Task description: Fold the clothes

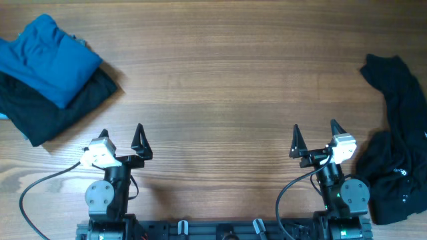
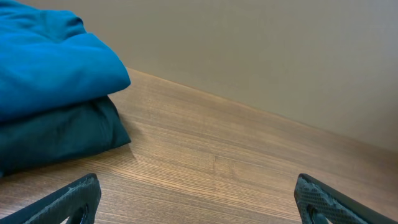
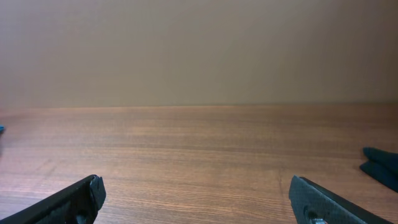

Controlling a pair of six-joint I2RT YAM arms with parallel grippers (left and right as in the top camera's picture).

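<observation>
1. The left gripper (image 1: 121,135) is raised at the table's near edge. Its dark, pointed fingers (image 2: 68,200) are spread wide and hold nothing. Its wrist view shows only the tips.
2. The right gripper (image 1: 315,128) mirrors that pose, jaws wide apart and empty.
3. The wooden table (image 1: 220,80) is smooth with fine grain.
4. A black garment (image 1: 397,147) lies rumpled and unfolded at the right edge beside the right arm, partly cut off by the frame.
5. At the far left, a soft blue garment (image 1: 47,57) lies folded on a folded dark garment (image 1: 57,110). Both run out of view.
</observation>
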